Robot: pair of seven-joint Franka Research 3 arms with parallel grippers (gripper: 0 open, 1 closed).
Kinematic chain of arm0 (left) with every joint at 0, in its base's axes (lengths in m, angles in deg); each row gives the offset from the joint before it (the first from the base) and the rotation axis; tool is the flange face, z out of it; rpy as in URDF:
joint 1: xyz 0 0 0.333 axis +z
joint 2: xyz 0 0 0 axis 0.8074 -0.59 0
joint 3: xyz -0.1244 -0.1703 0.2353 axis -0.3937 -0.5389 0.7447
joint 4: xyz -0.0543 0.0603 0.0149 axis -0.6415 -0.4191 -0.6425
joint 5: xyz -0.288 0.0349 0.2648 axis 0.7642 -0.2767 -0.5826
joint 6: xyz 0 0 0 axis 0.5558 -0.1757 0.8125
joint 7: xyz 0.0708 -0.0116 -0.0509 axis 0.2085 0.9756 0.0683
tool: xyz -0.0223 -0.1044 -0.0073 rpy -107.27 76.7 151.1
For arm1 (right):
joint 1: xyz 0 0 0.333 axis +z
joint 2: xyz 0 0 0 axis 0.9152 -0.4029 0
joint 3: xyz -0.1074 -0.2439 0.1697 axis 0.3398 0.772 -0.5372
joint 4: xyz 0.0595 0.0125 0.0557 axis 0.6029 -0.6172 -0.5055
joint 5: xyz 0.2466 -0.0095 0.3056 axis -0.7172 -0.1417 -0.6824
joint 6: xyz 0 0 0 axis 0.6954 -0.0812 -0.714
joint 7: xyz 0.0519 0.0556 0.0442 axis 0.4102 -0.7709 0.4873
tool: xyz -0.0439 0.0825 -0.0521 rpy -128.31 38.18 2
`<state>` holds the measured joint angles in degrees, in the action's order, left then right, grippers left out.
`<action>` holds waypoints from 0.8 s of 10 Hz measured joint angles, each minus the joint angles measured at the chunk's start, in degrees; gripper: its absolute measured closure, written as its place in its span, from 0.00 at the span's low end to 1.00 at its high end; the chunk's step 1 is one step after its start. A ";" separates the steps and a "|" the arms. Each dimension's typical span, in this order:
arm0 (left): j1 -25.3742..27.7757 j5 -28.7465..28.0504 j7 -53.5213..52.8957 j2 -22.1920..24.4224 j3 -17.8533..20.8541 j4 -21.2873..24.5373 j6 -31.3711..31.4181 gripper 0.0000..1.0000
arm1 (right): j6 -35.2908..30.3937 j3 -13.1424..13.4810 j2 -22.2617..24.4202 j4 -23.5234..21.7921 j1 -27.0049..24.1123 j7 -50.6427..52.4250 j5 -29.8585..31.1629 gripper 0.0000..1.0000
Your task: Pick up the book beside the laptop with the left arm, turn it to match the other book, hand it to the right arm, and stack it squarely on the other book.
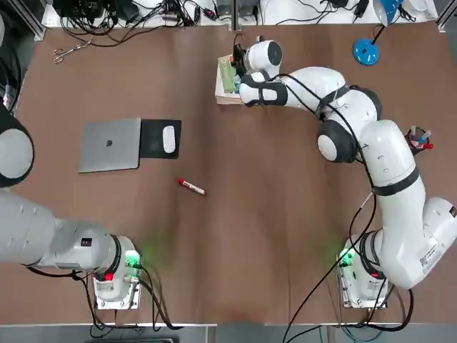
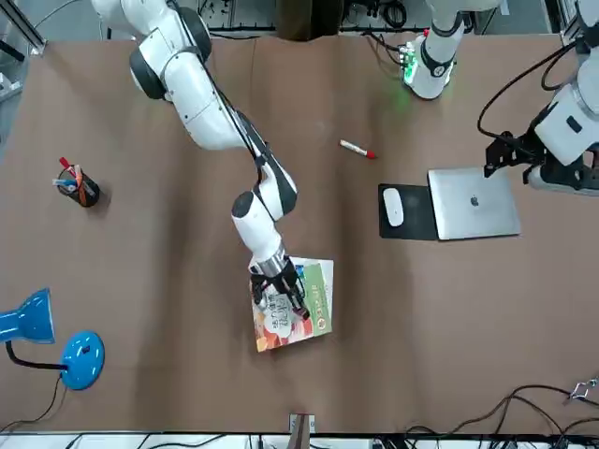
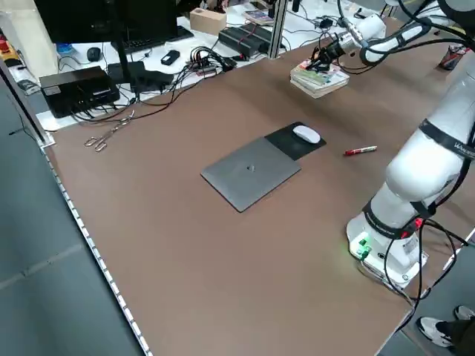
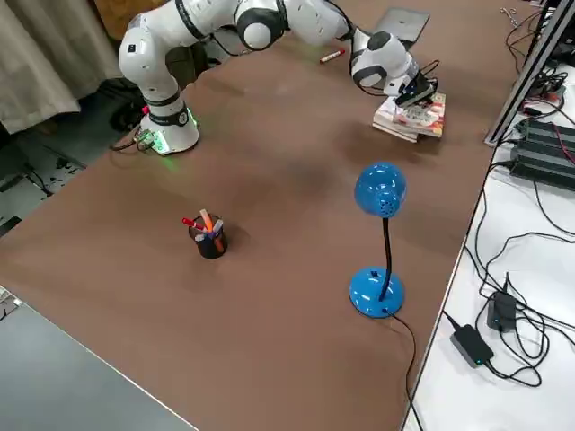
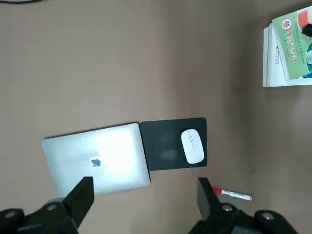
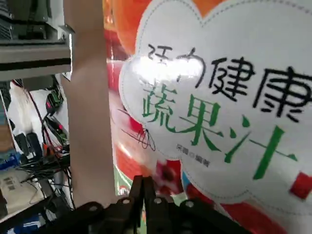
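Note:
The colourful book (image 2: 316,301) lies flat on top of the other book (image 5: 273,61) at the far middle of the table, and a white strip of the lower cover shows along one side. My right gripper (image 2: 290,297) is shut, with its fingertips (image 6: 145,187) down on the colourful cover (image 6: 219,97). The silver laptop (image 1: 109,145) lies closed on the left half of the table. My left gripper (image 5: 146,195) hangs open high above the laptop (image 5: 97,158), holding nothing.
A black mouse pad with a white mouse (image 1: 168,138) adjoins the laptop. A red marker (image 1: 191,187) lies near the table's middle. A blue desk lamp (image 1: 366,50) and a pen cup (image 1: 418,138) stand on the right side. Scissors (image 1: 67,51) and cables line the far edge.

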<state>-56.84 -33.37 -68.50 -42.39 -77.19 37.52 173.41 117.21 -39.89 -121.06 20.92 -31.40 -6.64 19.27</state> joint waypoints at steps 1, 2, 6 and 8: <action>0.04 -0.01 0.00 0.14 0.09 0.01 -0.01 0.05 | 0.16 0.01 0.08 -0.14 0.00 -0.74 0.00 0.98; 0.05 -0.01 0.00 0.15 0.15 0.03 -0.01 0.06 | 0.24 0.08 0.35 -0.60 0.00 -1.01 0.00 0.98; 0.62 -1.19 2.71 0.20 0.33 0.11 -0.04 0.06 | -1.30 0.87 3.67 -3.05 -0.40 -1.35 0.00 0.99; 0.69 -2.29 3.51 0.25 0.28 0.12 -0.18 0.06 | -5.31 1.04 7.32 -3.36 -0.88 -1.36 0.00 1.00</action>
<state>-56.16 -35.66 -65.00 -42.13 -76.91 37.64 173.23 111.90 -38.85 -113.74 17.56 -32.27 -8.00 19.27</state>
